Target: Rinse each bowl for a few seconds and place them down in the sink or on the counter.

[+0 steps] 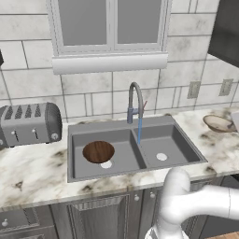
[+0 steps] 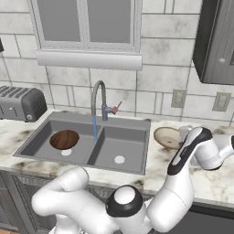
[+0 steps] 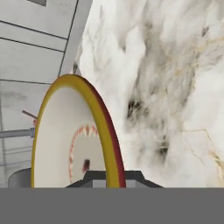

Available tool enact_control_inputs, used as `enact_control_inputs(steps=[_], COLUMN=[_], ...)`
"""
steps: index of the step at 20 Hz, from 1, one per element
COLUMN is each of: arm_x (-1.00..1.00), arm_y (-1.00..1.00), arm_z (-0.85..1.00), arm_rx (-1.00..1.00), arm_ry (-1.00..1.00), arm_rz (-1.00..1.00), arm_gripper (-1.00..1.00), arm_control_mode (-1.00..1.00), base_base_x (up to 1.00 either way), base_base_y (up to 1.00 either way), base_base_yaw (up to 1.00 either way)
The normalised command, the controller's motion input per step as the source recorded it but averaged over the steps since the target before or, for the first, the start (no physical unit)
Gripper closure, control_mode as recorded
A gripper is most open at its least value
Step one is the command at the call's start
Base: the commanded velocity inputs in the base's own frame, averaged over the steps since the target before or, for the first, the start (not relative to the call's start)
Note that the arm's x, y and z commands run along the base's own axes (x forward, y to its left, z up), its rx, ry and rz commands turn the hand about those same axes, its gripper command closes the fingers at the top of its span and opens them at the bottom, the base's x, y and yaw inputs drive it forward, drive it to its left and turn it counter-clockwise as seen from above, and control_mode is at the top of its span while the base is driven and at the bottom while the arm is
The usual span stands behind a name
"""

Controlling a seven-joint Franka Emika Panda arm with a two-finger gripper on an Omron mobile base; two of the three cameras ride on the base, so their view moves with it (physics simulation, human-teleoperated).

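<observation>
Hand view shows the hand [image 3: 111,177] clenched on the pale bowl's [image 3: 74,135] rim above the counter [image 3: 175,87].

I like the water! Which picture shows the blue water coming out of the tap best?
The left base view: the blue stream falls from the tap down by the wall between the two basins of the sink. The right base view shows it too, about as thick and as near. In the hand view I can't make out any water.

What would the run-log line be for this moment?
end effector: shut on pale bowl's rim | pale bowl: held above counter right of sink | wooden bowl: left basin | tap: running
</observation>
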Motion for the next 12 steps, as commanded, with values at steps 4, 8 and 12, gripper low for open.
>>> enact_control_inputs(steps=[4, 8, 12], arm_x=[0.00, 0.00, -0.01], arm_y=[0.41, 0.46, 0.43], arm_z=[0.05, 0.00, 0.00], arm_rx=[-0.06, -0.07, -0.12], arm_ry=[-0.08, -0.07, -0.03], arm_rz=[0.00, 0.01, 0.00], arm_gripper=[1.00, 1.00, 1.00], arm_control_mode=[-1.00, -1.00, -1.00], base_base_x=[0.00, 0.00, 0.00], base_base_y=[0.00, 0.00, 0.00], base_base_yaw=[0.00, 0.00, 0.00])
